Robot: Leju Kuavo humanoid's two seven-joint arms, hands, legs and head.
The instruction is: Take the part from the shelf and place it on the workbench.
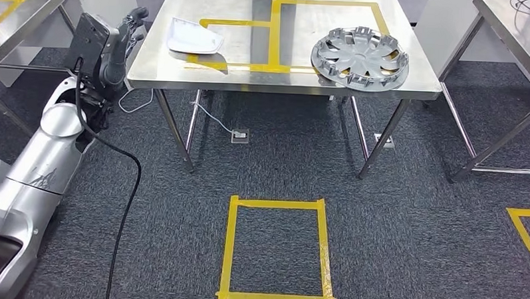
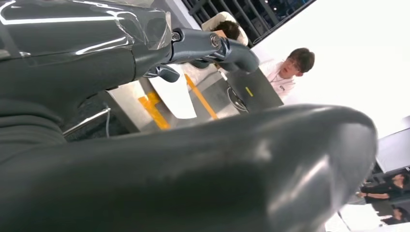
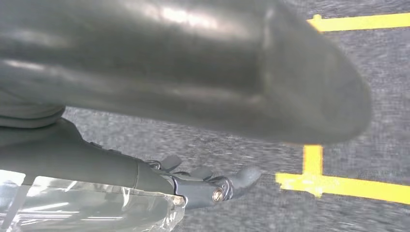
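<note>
1 white part (image 1: 195, 38) beside left hand (image 1: 123, 38).

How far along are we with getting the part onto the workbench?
Looks nearly done: a white part and a hubcap lie on the workbench. Left hand hangs raised beside the bench edge, holding nothing; right hand is empty over carpet. Left: lower the arm.
</note>
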